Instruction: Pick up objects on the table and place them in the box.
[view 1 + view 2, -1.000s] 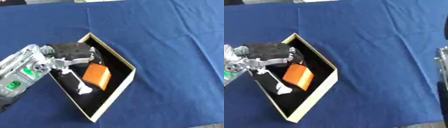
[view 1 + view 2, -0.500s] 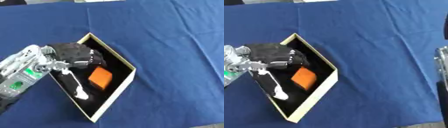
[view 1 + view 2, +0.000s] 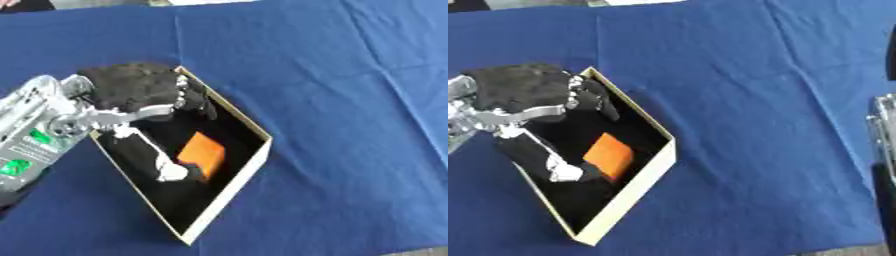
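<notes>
My left hand (image 3: 131, 90) is hanging over the upper-left corner of the box (image 3: 248, 167), its black glove-like back facing up, fingers (image 3: 194, 98) curling down past the rim and the thumb (image 3: 153, 157) reaching along the dark floor inside. It is gripping nothing that I can see. The orange block (image 3: 202, 151) is lying flat on the box floor just beside the thumb tip; I cannot tell whether they are touching. The box is a shallow rectangle with pale, thin walls and a black lining, sitting askew on the table (image 3: 350, 100), which is wearing a slightly wrinkled blue cloth. Wide open cloth is stretching to the right and above. Only the right eye view is showing a silver-and-black edge of my right arm (image 3: 882, 145) at the frame's right border; its hand is hidden.
</notes>
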Robot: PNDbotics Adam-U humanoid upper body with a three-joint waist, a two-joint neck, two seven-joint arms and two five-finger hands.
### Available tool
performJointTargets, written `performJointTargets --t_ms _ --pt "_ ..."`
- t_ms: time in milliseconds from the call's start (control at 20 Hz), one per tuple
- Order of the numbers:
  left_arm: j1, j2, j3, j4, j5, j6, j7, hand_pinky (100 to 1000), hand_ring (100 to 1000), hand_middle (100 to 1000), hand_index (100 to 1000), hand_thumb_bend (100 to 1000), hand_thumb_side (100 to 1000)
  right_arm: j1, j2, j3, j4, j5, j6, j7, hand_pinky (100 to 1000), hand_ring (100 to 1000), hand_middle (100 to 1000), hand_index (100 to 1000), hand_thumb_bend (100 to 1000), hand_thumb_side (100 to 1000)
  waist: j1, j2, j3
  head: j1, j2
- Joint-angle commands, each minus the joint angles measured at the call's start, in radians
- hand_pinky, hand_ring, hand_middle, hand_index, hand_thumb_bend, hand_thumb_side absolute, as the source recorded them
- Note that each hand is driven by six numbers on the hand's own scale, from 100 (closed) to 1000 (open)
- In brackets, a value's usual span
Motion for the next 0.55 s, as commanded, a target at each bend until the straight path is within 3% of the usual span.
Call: performJointTargets --t_ms 50,350,550 --pt "-0.015 0.024 0.068 -0.04 0.045 0.013 0.043 391 577 607 732 100 551 -0.007 -0.012 -0.012 -0.02 0.003 0.001 -0.005 771 778 648 761 100 835 -0.002 -0.028 0.002 -0.006 -0.012" --pt "0.038 0.004 0.2 -0.042 0.138 0.001 0.136 354 524 575 717 100 636 -0.01 -0.015 -0.015 -0.02 0.011 -0.003 -0.01 771 779 651 761 100 827 -0.002 -0.035 0.007 -0.017 -0.011" --pt "0.086 -0.047 0.301 -0.042 0.201 -0.013 0.199 348 506 553 702 100 639 -0.012 -0.016 -0.018 -0.02 0.016 -0.006 -0.013 772 780 652 761 100 823 -0.006 -0.036 0.016 -0.024 -0.013"
